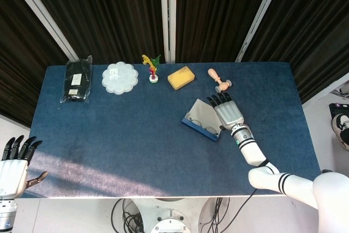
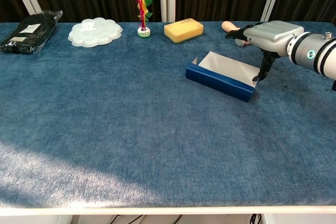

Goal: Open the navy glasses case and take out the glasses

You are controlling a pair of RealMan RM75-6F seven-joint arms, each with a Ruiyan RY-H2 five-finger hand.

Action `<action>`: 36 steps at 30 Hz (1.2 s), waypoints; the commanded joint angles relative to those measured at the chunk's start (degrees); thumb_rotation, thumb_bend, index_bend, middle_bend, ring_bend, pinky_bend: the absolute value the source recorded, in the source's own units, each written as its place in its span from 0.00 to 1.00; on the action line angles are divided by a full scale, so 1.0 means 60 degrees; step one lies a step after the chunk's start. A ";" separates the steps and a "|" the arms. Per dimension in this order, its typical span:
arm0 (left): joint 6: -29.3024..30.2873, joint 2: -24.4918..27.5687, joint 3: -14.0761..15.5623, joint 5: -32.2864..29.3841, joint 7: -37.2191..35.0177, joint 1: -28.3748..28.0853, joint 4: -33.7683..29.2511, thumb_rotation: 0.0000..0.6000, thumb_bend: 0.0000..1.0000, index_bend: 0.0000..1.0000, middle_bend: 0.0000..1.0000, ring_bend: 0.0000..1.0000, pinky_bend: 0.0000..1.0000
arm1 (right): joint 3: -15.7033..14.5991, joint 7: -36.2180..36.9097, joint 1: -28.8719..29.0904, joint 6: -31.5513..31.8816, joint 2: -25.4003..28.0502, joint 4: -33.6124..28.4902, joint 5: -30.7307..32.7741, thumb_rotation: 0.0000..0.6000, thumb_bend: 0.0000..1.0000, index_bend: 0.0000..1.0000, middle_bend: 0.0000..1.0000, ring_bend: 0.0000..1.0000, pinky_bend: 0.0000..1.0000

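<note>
My left hand [image 1: 13,170] hangs off the near left corner of the table [image 1: 109,140], far from the navy glasses case [image 1: 203,118], fingers spread and holding nothing. The case lies open right of the table's middle, and the glasses [image 1: 200,127] rest inside along its near edge. My right hand [image 1: 226,112] sits just right of the case, fingers apart and holding nothing, one finger [image 2: 262,69] pointing down at the case's right end. Beyond the case stand a yellow sponge [image 1: 181,77] and a wooden mallet [image 1: 219,80]; further left, a feathered shuttlecock [image 1: 152,68], a white scalloped dish [image 1: 120,77] and a black packet [image 1: 76,79].
</note>
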 commanded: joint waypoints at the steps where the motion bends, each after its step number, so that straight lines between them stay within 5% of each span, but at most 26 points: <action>1: 0.0033 0.0013 0.0009 0.0007 0.0014 0.0026 -0.0022 1.00 0.00 0.20 0.12 0.00 0.00 | -0.0213 0.0126 -0.0147 0.0080 0.0199 -0.0344 -0.0396 1.00 0.02 0.00 0.08 0.00 0.00; 7: -0.0016 0.0015 0.0004 -0.0018 0.0021 0.0017 -0.0019 1.00 0.00 0.20 0.12 0.00 0.00 | -0.0496 0.0247 -0.0391 0.0229 0.0661 -0.1236 -0.0928 1.00 0.01 0.00 0.06 0.00 0.00; 16: 0.0049 -0.0019 0.0025 0.0006 -0.0024 0.0070 0.0023 1.00 0.00 0.20 0.12 0.00 0.00 | -0.0534 0.0136 -0.0157 0.0303 0.0083 -0.1834 -0.1766 1.00 0.00 0.00 0.04 0.00 0.00; 28: 0.0058 -0.0059 0.0001 0.0045 -0.0218 0.0057 0.0223 1.00 0.00 0.20 0.12 0.00 0.00 | 0.0675 -0.0927 0.0661 0.0432 -0.1529 -0.1292 -0.0912 1.00 0.00 0.00 0.05 0.00 0.00; 36: 0.0080 -0.0108 0.0045 -0.0017 -0.0330 0.0142 0.0337 1.00 0.00 0.20 0.12 0.00 0.00 | 0.0863 -0.1378 0.0724 0.0093 -0.0382 -0.2293 -0.0127 1.00 0.04 0.04 0.13 0.00 0.00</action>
